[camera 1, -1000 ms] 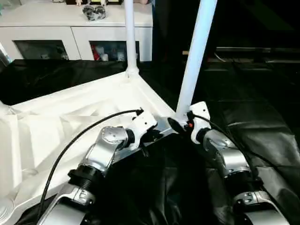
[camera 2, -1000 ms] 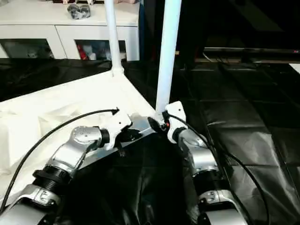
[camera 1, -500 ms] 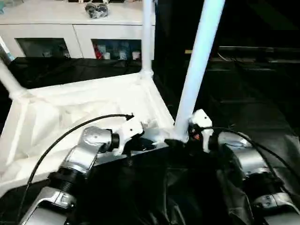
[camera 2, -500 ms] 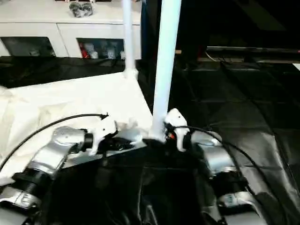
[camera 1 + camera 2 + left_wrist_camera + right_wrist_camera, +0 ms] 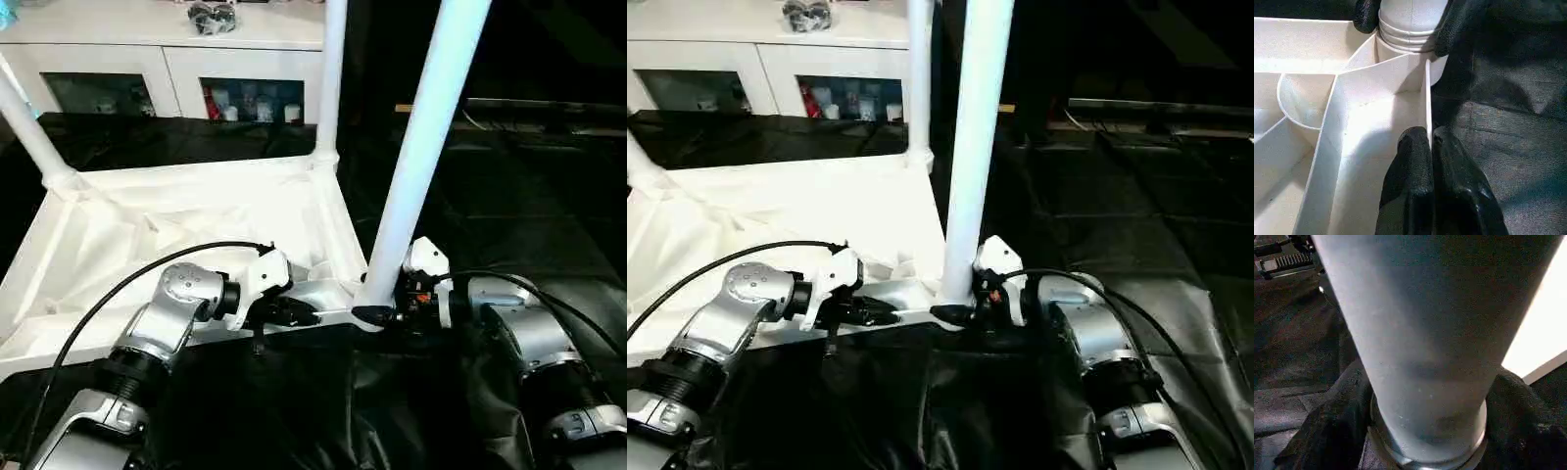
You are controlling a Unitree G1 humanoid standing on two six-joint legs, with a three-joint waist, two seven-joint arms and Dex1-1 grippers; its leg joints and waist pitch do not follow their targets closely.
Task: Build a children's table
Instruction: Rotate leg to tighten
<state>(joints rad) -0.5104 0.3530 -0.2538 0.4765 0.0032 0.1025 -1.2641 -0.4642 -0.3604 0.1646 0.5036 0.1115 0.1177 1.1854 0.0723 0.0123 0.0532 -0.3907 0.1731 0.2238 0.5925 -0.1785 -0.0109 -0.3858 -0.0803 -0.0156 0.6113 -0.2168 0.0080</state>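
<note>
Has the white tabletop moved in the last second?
Yes. The tabletop has swung clockwise. Its far leg, earlier in front of the cabinet door, now stands at the cabinet's right end, and the near edge runs parallel to the cabinet.

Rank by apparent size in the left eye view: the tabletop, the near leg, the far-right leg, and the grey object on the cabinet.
1. tabletop
2. near leg, though closeness to the camera enlarges it
3. far-right leg
4. grey object on the cabinet
</note>
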